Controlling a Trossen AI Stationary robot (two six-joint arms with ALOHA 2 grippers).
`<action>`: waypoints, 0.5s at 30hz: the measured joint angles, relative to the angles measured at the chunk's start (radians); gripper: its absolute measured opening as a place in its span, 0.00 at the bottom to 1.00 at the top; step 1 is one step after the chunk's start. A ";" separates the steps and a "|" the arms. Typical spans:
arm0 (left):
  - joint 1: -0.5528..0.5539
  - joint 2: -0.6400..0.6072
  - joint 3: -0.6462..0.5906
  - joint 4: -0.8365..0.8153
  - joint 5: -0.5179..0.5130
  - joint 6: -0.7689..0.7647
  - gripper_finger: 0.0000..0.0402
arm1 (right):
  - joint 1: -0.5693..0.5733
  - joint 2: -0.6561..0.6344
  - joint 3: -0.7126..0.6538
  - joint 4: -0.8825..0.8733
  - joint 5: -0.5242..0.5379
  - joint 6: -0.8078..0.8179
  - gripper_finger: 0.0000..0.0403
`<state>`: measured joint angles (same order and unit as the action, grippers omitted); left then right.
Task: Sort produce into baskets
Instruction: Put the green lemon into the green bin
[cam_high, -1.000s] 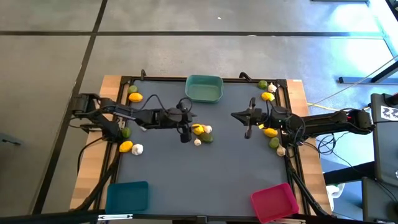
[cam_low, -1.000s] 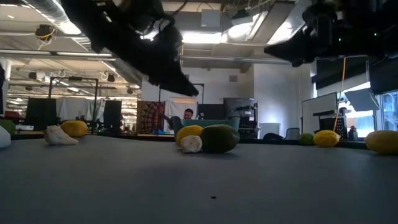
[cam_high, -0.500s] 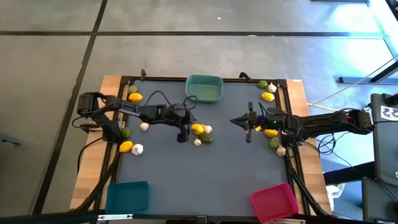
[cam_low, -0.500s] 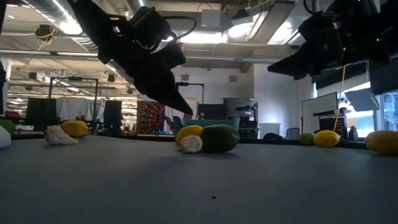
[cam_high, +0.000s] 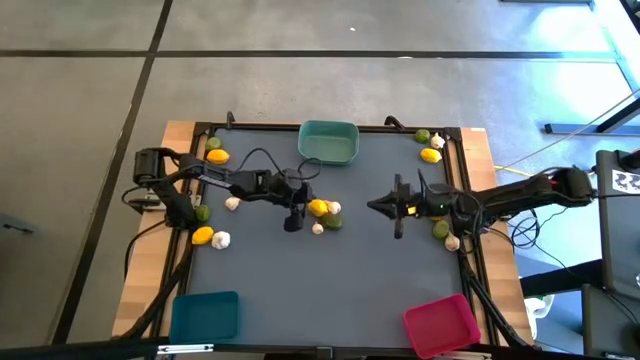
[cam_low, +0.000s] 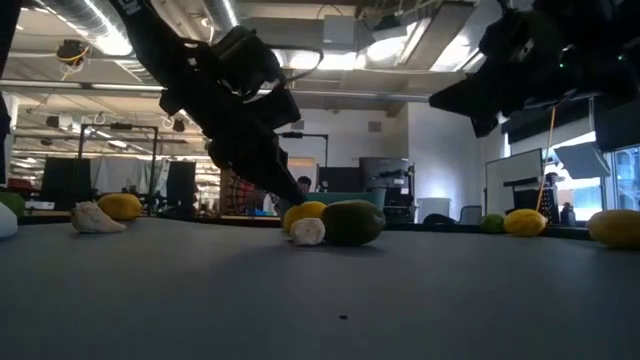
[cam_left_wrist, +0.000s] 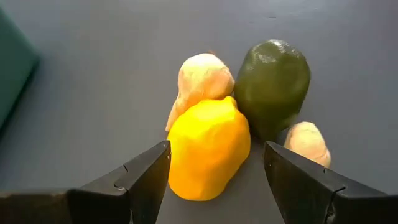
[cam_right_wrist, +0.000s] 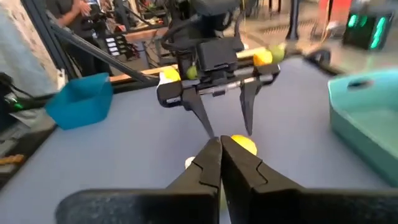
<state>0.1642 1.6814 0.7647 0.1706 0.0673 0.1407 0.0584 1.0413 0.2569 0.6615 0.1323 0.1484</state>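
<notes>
Left wrist view, left tool (cam_left_wrist: 214, 186) open, fingers either side of a yellow lemon (cam_left_wrist: 208, 147) mid-counter, avocado (cam_left_wrist: 272, 84) and two garlic bulbs (cam_left_wrist: 200, 81) touching it, right tool (cam_high: 397, 207) closed, well apart

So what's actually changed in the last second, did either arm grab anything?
Nothing grabbed yet. The left gripper sank toward the middle pile, its open jaws now either side of the lemon. The right gripper, jaws shut and empty, drifted slightly toward the centre. The fruit, garlic and three baskets stayed put.
</notes>
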 joint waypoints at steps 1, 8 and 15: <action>0.000 0.000 0.000 0.006 0.000 0.011 0.63 | 0.013 0.008 0.000 0.023 0.026 -0.030 0.02; 0.003 0.000 0.000 0.012 -0.024 0.049 0.63 | 0.026 0.027 0.000 0.121 0.061 -0.101 0.02; 0.022 0.025 0.000 0.043 0.007 0.028 0.63 | 0.026 0.027 0.000 0.123 0.060 -0.108 0.02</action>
<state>0.1865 1.7064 0.7647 0.2134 0.0746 0.1689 0.0849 1.0679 0.2569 0.7845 0.1925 0.0402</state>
